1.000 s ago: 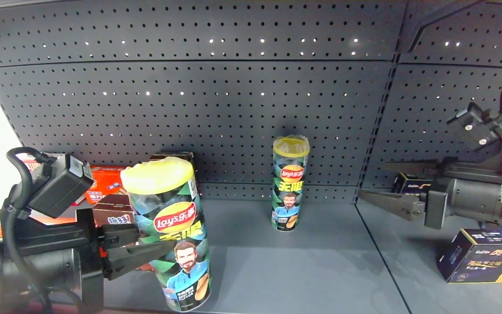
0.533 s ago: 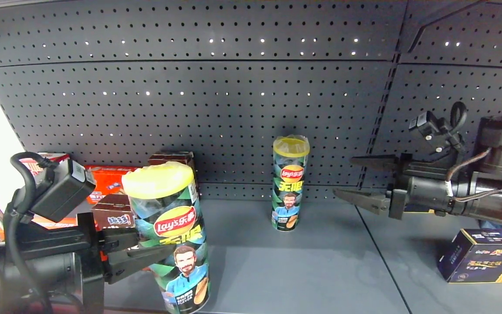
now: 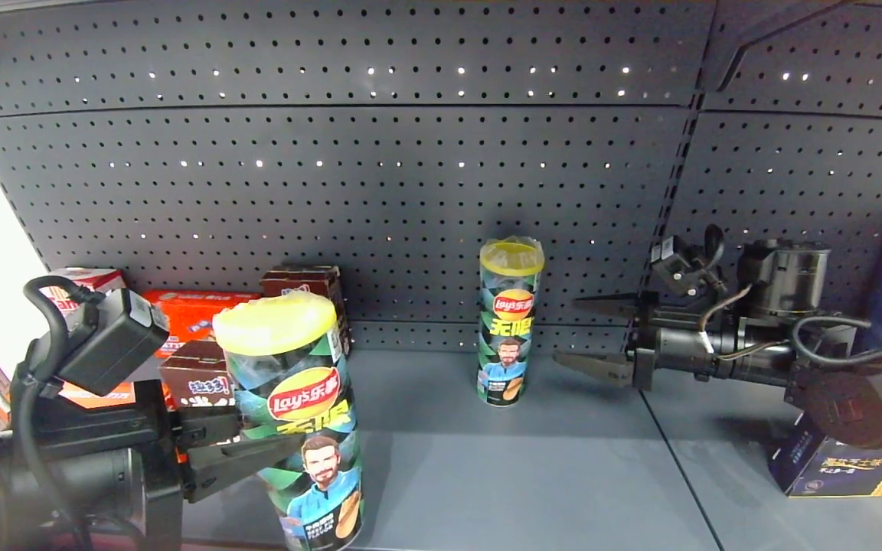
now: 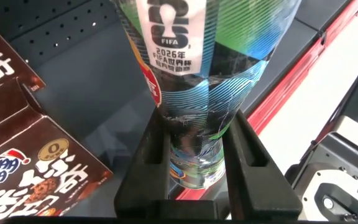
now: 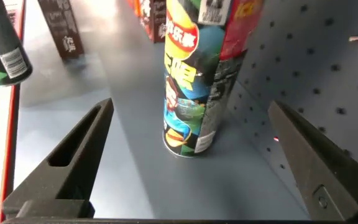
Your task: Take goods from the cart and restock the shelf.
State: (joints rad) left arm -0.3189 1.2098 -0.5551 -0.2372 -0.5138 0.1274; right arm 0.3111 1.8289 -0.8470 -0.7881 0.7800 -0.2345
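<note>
Left gripper (image 4: 196, 121) clamped on can 1 (image 3: 292, 398), held upright at the front edge of the shelf (image 3: 487, 474). Right gripper (image 3: 566, 329) spread wide, facing can 2 (image 3: 510, 321) near the back panel. Advised: carry can 1 deeper, seat its base flat, then release, without nudging can 2.

Light glints through the dark pegboard panel (image 3: 410, 191) behind a grey shelf (image 3: 533, 474).

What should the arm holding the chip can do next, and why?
Probably ease the chip can a little deeper onto the shelf before letting go. The left gripper is shut on it right at the shelf's front edge, and bare shelf lies between it and the second can at the back.
</note>
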